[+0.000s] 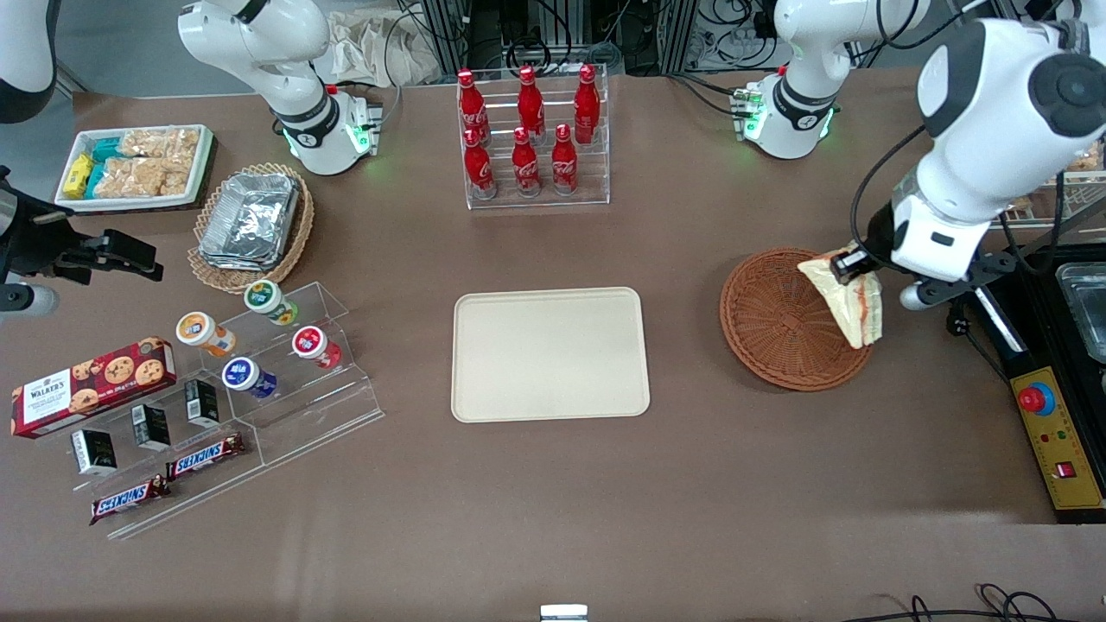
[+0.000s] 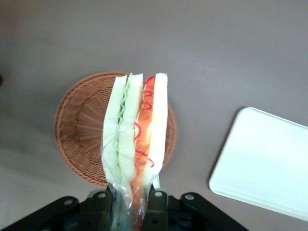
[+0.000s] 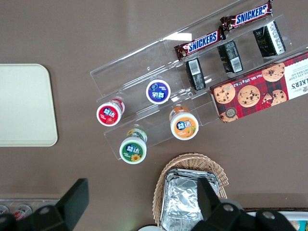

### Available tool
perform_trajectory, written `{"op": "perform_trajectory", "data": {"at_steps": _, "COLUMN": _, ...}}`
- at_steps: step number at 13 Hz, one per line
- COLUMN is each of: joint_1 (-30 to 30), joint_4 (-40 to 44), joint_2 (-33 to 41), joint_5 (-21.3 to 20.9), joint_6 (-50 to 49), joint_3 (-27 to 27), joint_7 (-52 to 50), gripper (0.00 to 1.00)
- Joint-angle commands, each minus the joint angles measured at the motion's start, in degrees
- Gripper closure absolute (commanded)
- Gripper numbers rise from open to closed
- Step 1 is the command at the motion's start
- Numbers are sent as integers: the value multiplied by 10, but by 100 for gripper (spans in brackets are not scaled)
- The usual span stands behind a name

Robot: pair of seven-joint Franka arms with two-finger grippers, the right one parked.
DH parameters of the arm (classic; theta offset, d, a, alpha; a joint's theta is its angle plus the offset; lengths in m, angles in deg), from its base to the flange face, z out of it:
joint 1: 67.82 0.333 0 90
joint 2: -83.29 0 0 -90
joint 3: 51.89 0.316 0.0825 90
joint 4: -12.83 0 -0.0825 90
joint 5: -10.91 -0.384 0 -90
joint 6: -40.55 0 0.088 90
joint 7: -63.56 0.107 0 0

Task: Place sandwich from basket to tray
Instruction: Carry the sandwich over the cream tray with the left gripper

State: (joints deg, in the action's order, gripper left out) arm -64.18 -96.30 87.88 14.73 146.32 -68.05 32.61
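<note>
A: Where's the sandwich (image 2: 136, 130)?

B: Off the basket (image 1: 782, 321) floor, I'd say. The gripper (image 1: 849, 263) is pinched on one corner of its clear wrap, and the wedge hangs over the basket's rim at the working arm's end. In the wrist view it dangles straight below the fingers (image 2: 155, 204) with the basket directly under it, layers facing the camera.

A: So the step in hand is the carry?

B: That's my read. The tray (image 1: 549, 354) is bare and lies well apart, toward the table's middle.

A: How to do it well?

B: Gain height first so the low tip clears the wicker rim. Then travel level and unhurried; the grip is only on a corner, so the wedge may swing or slip in its wrap.

A: And the set-down?

B: Come over the tray's centre, lower until the hanging tip touches, then let it lean onto a broad face before releasing. Dropping from high could tip it off the low rim.
</note>
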Motion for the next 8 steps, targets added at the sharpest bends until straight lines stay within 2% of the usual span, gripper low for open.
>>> {"op": "perform_trajectory", "data": {"at_steps": 1, "joint_1": -11, "joint_4": 47, "joint_2": -26, "joint_5": 1, "joint_6": -23, "joint_3": -45, "joint_7": -5, "gripper": 100}}
{"op": "perform_trajectory", "data": {"at_steps": 5, "joint_1": -12, "joint_4": 44, "joint_2": -70, "joint_5": 6, "joint_6": 5, "joint_3": -128, "joint_7": -35, "gripper": 100}}
{"op": "perform_trajectory", "data": {"at_steps": 8, "joint_1": -49, "joint_4": 37, "joint_2": -134, "joint_5": -6, "joint_6": 78, "joint_3": -150, "joint_7": -37, "gripper": 100}}
